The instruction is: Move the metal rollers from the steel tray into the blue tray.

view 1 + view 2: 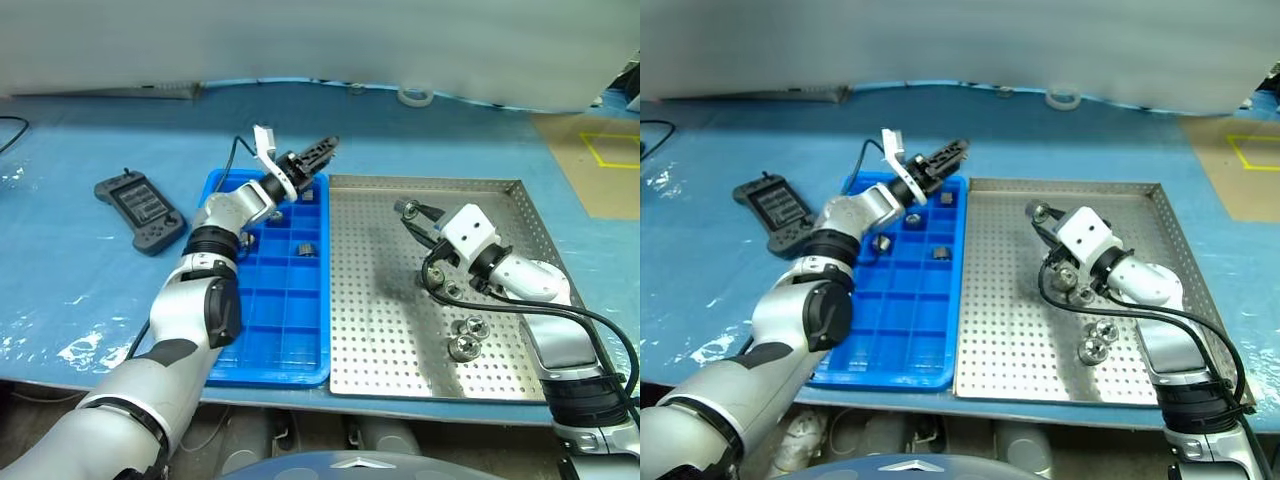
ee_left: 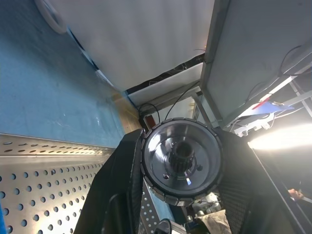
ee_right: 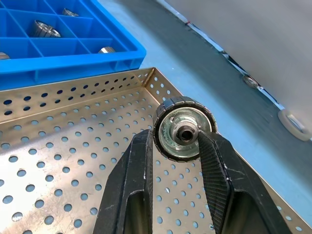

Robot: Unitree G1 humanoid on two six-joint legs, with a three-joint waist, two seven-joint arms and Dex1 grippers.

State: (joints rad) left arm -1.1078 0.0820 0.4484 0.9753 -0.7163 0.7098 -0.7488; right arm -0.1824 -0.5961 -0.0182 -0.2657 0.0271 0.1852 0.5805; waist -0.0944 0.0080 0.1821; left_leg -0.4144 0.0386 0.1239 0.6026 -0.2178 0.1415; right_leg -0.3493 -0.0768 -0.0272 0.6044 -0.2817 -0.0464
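Both black two-fingered grippers, left (image 1: 322,152) and right (image 1: 408,209), clamp ribbed silver metal rollers; next, lower the left's into the bright blue compartmented tray (image 1: 226,355) at nine o'clock of the perforated steel tray (image 1: 400,385).

A workshop or test lab: a bench covered in blue sheeting (image 1: 90,290), a handheld controller (image 1: 140,210) left of the left gripper (image 1: 322,150), yellow floor tape (image 1: 612,150) far beyond the right gripper (image 1: 408,208), bare cables and metal framing (image 2: 214,73) behind.
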